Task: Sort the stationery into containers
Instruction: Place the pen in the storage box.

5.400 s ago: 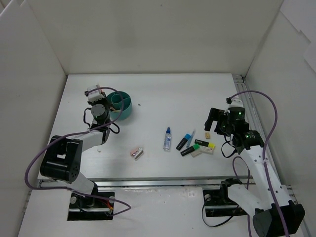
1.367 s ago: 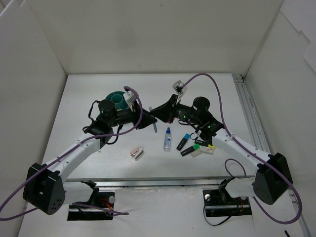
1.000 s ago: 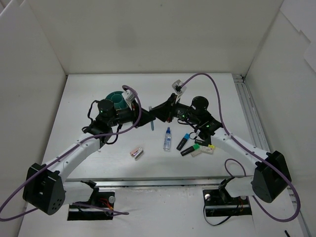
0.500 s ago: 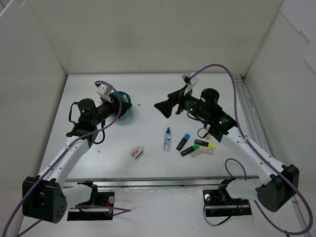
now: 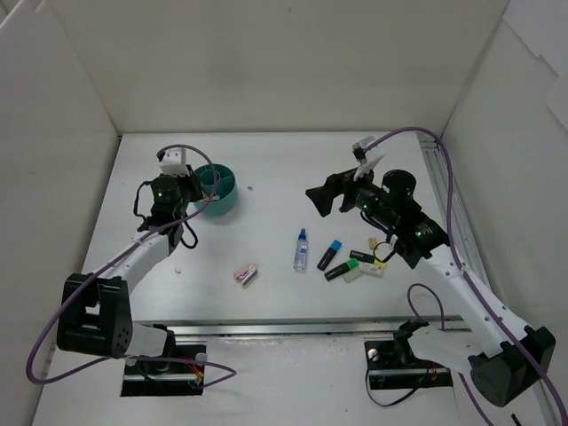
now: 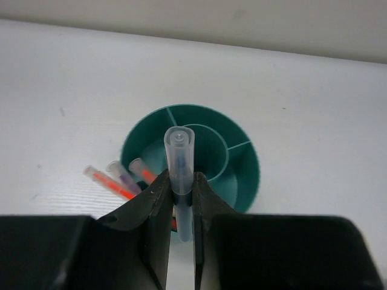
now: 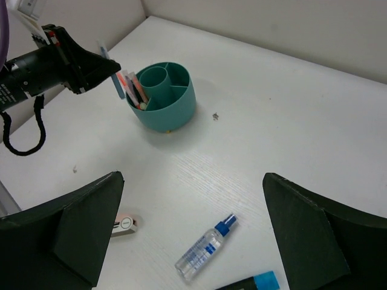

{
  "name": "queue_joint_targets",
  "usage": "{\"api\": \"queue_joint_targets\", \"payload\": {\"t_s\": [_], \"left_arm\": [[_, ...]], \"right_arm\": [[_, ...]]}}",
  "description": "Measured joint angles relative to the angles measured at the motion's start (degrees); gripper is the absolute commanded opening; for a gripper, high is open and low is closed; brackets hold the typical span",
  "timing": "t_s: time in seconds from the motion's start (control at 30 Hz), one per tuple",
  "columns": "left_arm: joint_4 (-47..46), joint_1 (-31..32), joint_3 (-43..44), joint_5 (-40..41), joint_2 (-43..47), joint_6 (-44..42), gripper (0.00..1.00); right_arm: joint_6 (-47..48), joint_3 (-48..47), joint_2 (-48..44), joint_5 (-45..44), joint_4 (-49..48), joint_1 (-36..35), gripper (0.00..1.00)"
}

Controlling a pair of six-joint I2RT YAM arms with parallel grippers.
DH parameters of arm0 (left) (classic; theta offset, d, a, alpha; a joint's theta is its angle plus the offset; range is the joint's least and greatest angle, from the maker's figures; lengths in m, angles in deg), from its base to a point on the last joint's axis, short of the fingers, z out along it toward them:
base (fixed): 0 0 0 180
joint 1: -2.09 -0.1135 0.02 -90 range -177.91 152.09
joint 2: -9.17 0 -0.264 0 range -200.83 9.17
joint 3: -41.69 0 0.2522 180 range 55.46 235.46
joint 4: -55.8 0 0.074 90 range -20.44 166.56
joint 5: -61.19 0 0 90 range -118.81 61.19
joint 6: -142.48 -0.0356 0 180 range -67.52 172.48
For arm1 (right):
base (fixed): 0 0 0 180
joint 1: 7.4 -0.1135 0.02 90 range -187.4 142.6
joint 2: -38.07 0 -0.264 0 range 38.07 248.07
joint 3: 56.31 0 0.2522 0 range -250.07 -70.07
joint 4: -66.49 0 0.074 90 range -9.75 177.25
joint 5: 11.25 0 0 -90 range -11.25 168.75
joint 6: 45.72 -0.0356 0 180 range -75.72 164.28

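Note:
My left gripper (image 6: pixel 180 181) is shut on a pale blue pen (image 6: pixel 180 151) and holds it upright just above the near left rim of the round teal tub (image 6: pixel 242 175). Several orange and pink pens (image 6: pixel 115 178) stand in the tub's left compartment. In the top view the left gripper (image 5: pixel 195 195) is beside the tub (image 5: pixel 227 197). My right gripper (image 5: pixel 324 197) is wide open and empty, raised above the table (image 7: pixel 192 176). A blue-capped clear bottle (image 5: pixel 301 248) lies at mid table; it also shows in the right wrist view (image 7: pixel 204 246).
A pink and white eraser (image 5: pixel 246 274) lies front centre. Blue (image 5: pixel 330 255), green (image 5: pixel 342 271) and yellow (image 5: pixel 368 260) highlighters and a tan eraser (image 5: pixel 373 241) lie in a cluster at the right. White walls enclose the table on three sides.
The two grippers met at mid table round the pale blue pen. The left arm has since swung back left to the tub with the pen. The right gripper has pulled back right, open.

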Motion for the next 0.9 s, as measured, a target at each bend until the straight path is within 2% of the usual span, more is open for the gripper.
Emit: {"api": "queue_joint_targets", "payload": {"t_s": [0.13,0.3,0.9], "left_arm": [[-5.0,-0.3,-4.1,7.4,-0.5,1.6,0.0],[-10.6,-0.9,-5.7,10.8,-1.4,2.8,0.0],[-21.3,-1.3,-5.3,10.1,-11.3,5.7,0.0]], "right_arm": [[1.1,0.2,0.0,-1.0,1.6,0.9,0.98],[2.0,0.8,0.0,-1.4,2.3,1.8,0.98],[2.8,3.0,0.1,-1.0,3.2,4.7,0.98]]}}
